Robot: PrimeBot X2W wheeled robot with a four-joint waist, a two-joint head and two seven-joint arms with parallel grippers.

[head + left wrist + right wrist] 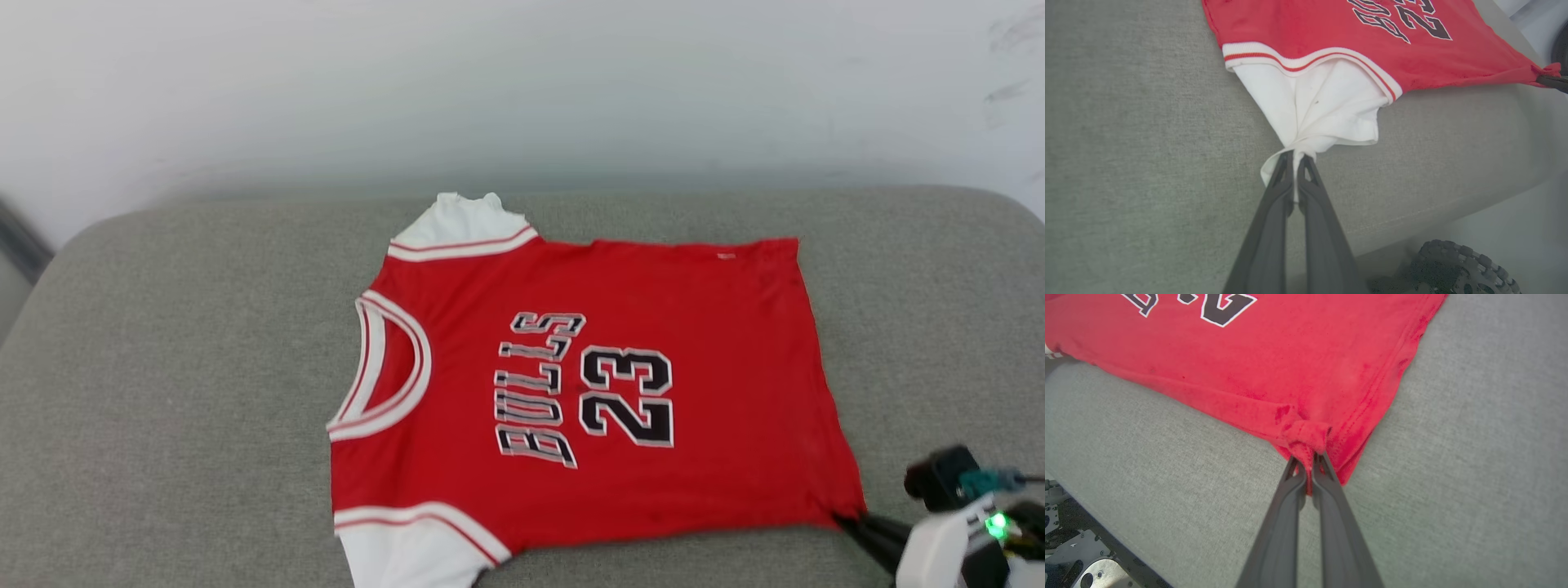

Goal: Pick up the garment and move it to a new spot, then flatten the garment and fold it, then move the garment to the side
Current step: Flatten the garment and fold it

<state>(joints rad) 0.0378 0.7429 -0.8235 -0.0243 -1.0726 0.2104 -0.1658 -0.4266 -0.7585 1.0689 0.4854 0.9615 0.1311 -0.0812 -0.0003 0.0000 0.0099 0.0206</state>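
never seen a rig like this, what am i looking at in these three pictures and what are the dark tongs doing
This is a two-armed robot, seen through its own three cameras. The head view looks down on a red jersey lying spread on a grey cushion. The other two cameras sit on the wrists, looking along each gripper's two dark fingers. The left gripper is shut on the jersey's white sleeve; the right gripper is shut on a corner of its red hem.
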